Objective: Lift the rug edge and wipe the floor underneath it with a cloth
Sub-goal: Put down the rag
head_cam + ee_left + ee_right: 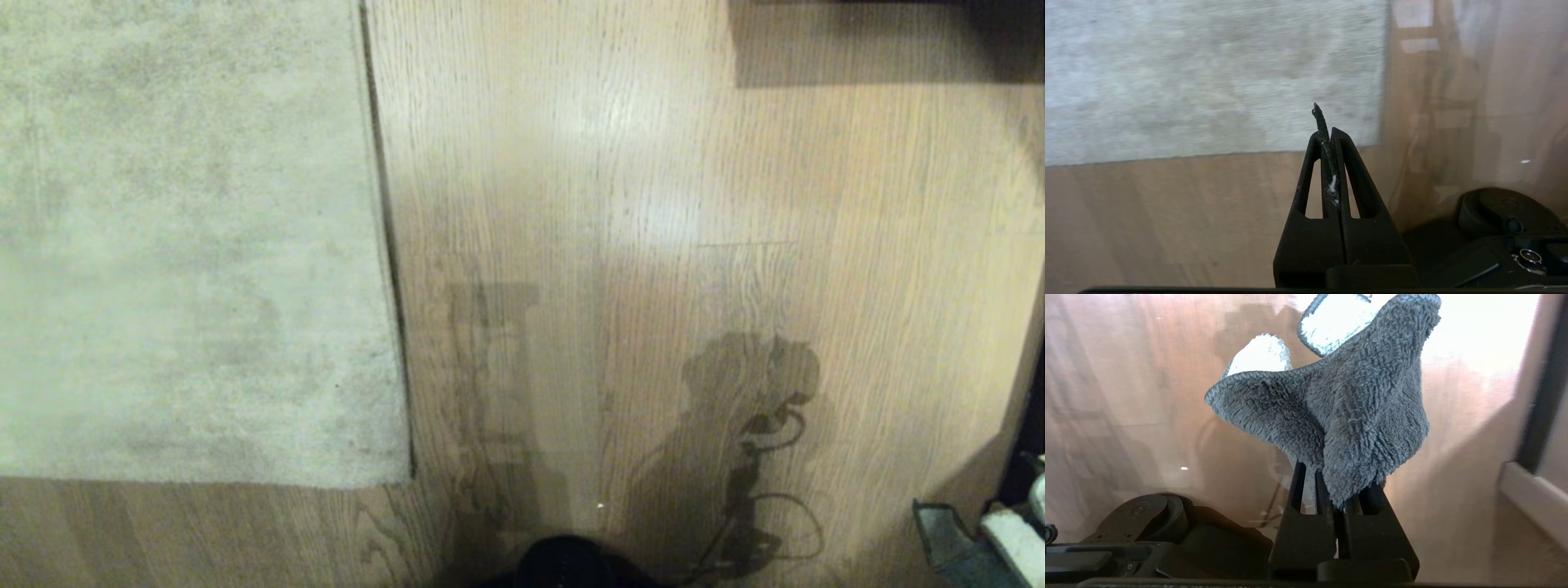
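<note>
Above the floor (pixel 620 163), both arms hang low: right gripper (pixel 1337 486), fingers pinching the cloth (pixel 1339 404); left gripper (pixel 1331 134), fingers closed (empty), near the flat rug edge (pixel 1382 81).

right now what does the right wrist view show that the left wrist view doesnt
Only the right wrist view shows the cloth, grey and fluffy, pinched in the shut right gripper, plus a pale ledge at one side. Only the left wrist view shows the rug edge and corner lying flat, with the left gripper shut on nothing, above the bare boards beside it. Both show the floor and part of the robot's dark base.
</note>
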Available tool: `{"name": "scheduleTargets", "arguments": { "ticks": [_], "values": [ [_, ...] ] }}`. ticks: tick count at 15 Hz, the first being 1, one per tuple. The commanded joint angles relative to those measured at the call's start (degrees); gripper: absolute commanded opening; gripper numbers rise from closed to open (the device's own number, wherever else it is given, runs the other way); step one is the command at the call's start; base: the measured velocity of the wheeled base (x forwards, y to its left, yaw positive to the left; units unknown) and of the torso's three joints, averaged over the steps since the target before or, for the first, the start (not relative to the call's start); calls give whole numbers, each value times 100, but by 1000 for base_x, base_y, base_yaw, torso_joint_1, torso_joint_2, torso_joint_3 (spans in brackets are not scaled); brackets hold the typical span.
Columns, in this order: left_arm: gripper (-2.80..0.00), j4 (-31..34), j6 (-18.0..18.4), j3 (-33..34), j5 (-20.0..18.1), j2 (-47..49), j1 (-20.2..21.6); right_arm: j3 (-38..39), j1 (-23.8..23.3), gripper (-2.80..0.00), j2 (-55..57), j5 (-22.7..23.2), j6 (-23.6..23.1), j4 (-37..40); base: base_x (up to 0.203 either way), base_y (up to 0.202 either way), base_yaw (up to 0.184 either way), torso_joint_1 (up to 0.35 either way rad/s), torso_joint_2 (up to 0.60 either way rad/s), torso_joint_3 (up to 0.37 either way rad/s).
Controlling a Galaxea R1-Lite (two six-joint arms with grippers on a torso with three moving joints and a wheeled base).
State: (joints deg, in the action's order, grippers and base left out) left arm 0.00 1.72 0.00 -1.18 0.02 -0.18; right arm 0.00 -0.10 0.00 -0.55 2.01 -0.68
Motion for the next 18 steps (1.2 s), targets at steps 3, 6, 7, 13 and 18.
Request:
{"name": "scheduleTargets", "arguments": {
  "ticks": [3,6,7,13,18],
  "values": [
    [-280,0,3,0,4,6,1,0,1,-280,9,2,2,-2,0,-187,1,1,5,3],
    [-280,0,-5,0,4,6,1,0,1,-280,9,2,2,-2,0,-64,0,0,3,5],
    [-280,0,-5,0,4,6,1,0,1,-280,9,2,2,-2,0,0,0,0,0,0],
    [-280,0,-23,0,4,6,1,0,1,-280,9,2,2,-2,0,0,0,0,0,0],
    [-280,0,-32,0,4,6,1,0,1,-280,9,2,2,-2,0,0,0,0,0,0]
  ]
}}
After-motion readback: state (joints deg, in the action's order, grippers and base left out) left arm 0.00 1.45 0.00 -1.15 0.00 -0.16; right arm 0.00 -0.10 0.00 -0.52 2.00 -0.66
